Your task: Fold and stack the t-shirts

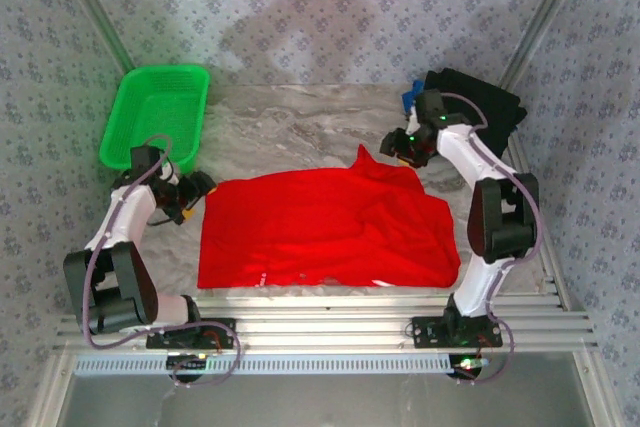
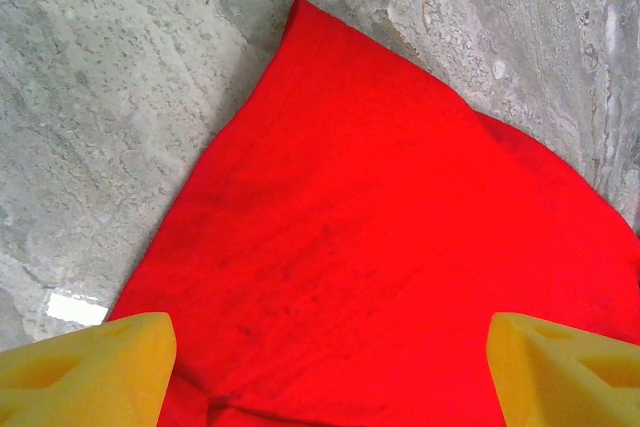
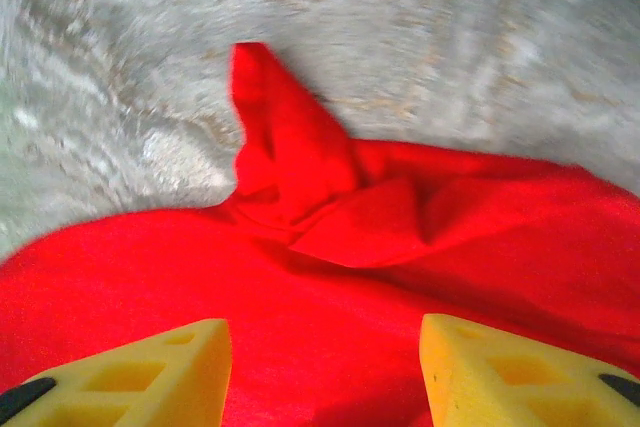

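A bright red t-shirt (image 1: 325, 232) lies spread across the middle of the table, with a bunched, peaked fold (image 1: 365, 162) at its far edge. My left gripper (image 1: 200, 192) hovers open at the shirt's left edge. In the left wrist view its yellow fingers (image 2: 80, 372) stand wide apart over flat red cloth (image 2: 400, 227), holding nothing. My right gripper (image 1: 395, 147) is open just to the right of the peaked fold (image 3: 290, 157), its jaws (image 3: 325, 372) empty above the cloth. A folded black t-shirt (image 1: 490, 102) lies at the back right, with a bit of blue cloth (image 1: 410, 99) beside it.
A green mesh basket (image 1: 155, 117) stands at the back left, close behind my left arm. The grey marbled table (image 1: 290, 127) is bare between the basket and the black t-shirt. Metal rails (image 1: 330, 312) run along the near edge.
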